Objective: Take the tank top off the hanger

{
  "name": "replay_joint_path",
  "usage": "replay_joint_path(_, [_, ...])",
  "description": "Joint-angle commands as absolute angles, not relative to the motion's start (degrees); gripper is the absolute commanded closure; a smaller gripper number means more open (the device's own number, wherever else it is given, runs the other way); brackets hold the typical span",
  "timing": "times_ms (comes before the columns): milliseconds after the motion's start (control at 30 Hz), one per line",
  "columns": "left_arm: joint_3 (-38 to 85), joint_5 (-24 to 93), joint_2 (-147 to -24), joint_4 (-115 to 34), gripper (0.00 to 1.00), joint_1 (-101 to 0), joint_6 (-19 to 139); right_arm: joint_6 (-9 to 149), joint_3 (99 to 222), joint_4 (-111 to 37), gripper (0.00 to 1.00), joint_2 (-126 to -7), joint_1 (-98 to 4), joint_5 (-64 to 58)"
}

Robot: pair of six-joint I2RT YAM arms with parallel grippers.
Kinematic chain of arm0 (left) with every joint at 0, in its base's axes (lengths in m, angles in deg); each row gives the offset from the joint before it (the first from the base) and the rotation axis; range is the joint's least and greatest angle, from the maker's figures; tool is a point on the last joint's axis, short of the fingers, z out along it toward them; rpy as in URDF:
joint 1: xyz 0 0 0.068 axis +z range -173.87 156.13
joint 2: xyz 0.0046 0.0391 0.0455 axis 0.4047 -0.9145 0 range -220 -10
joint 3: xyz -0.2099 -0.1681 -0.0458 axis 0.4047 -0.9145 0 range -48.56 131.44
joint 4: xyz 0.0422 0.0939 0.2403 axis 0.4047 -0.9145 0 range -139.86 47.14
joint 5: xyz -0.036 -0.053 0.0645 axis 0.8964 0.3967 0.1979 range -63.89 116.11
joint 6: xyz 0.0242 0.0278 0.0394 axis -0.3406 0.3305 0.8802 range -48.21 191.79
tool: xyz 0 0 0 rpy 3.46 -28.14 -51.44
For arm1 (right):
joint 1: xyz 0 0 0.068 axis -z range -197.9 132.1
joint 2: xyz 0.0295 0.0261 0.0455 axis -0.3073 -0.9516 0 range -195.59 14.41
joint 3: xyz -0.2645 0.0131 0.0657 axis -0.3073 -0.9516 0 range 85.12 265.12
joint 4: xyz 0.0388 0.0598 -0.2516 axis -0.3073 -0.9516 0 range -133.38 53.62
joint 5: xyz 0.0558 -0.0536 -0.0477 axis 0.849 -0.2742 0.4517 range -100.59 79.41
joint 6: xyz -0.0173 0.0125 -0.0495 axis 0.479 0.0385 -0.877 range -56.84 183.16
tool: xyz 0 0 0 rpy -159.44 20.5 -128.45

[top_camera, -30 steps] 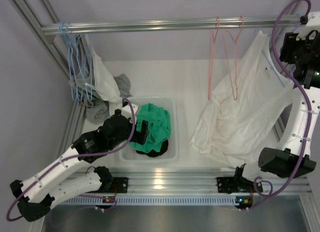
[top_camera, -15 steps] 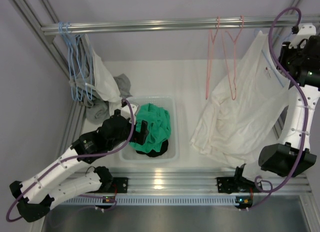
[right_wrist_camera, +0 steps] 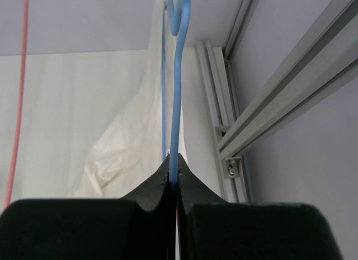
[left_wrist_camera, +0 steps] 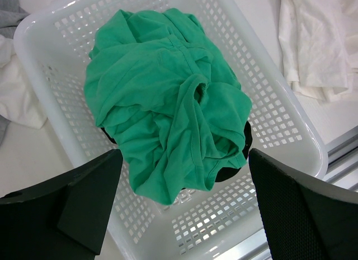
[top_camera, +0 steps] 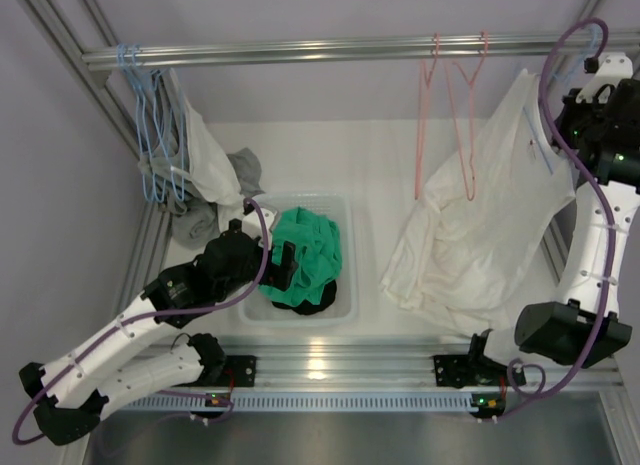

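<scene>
Right wrist view: the right gripper (right_wrist_camera: pixel 174 176) has just pinched shut on the thin blue hanger (right_wrist_camera: pixel 177 98). The white tank top (right_wrist_camera: pixel 126 154) hangs beyond its fingertips, so stripping can likely begin. The left gripper (left_wrist_camera: pixel 184 198) is wide open, holding nothing.

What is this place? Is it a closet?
Probably a robot lab set up like a laundry closet: a metal rail with hangers, a white basket of clothes, and two robot arms.

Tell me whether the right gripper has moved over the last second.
Yes. In the top view the right gripper, now shut on the blue hanger, has shifted down the image, away from the hanging rail.
</scene>
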State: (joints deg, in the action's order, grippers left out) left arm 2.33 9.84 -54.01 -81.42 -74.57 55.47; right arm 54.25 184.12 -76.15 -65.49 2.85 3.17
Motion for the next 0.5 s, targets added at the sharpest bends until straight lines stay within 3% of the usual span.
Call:
replay_joint_path(0, [2.15, 10.38, -53.68, -78.19, 0.01, -74.50, 56.06, 56.57, 184.09, -70.40, 1.00, -61.01, 2.41, 8.11])
replay_joint_path(467, [1.89, 9.94, -53.24, -78.19, 0.01, -74.50, 56.06, 62.10, 166.53, -45.19, 1.00, -51.78, 2.40, 10.24])
